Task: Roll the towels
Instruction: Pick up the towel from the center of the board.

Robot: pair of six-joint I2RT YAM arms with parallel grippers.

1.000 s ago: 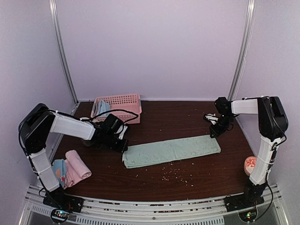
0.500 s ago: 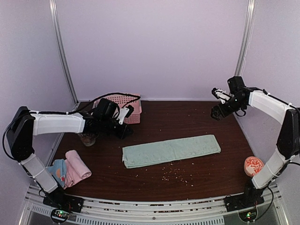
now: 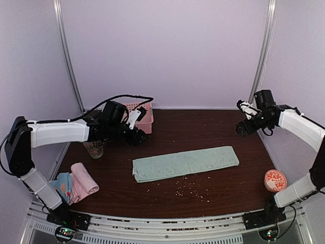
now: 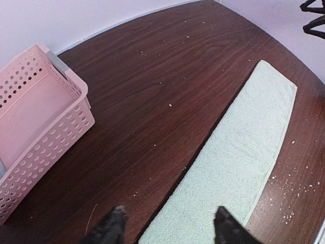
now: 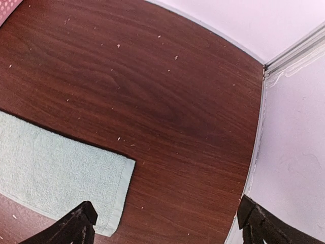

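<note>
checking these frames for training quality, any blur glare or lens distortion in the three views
Top external: even, soft light, faint shadows, no strong glare, lilac cast on the walls. Left wrist: wide-angle bend in the table edge; green towel sharp, left claw tips dark and soft. Right wrist: same bend at the back edge; towel nap crisp, right claw tips near-black.

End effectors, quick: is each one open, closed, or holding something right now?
Left end effector: open, holding nothing.
Right end effector: open wide, holding nothing.
</note>
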